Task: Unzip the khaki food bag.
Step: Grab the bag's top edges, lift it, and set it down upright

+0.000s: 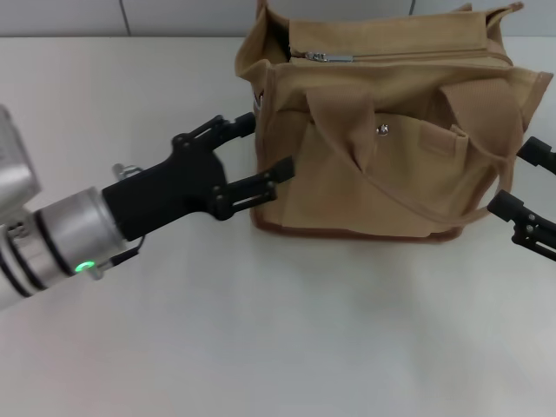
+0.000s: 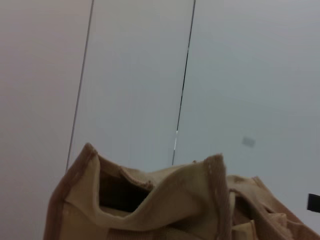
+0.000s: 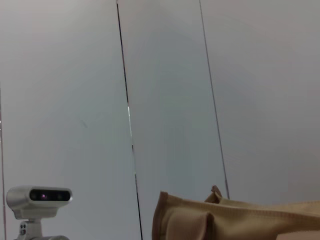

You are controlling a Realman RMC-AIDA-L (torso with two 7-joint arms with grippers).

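The khaki food bag (image 1: 382,130) stands upright on the white table, with its front pocket and metal snap (image 1: 381,129) facing me. Its silver zipper pull (image 1: 328,57) lies near the left end of the top, and one looped handle hangs down over the front. My left gripper (image 1: 265,149) is open, with its black fingers (image 1: 261,184) at the bag's left side. My right gripper (image 1: 521,178) is open at the bag's right side, at the picture's edge. The bag's top edge shows in the left wrist view (image 2: 150,200) and in the right wrist view (image 3: 235,220).
The white table (image 1: 278,330) stretches in front of the bag. A grey panelled wall (image 1: 174,16) stands behind it. A small white camera unit (image 3: 37,197) shows in the right wrist view, beyond the bag.
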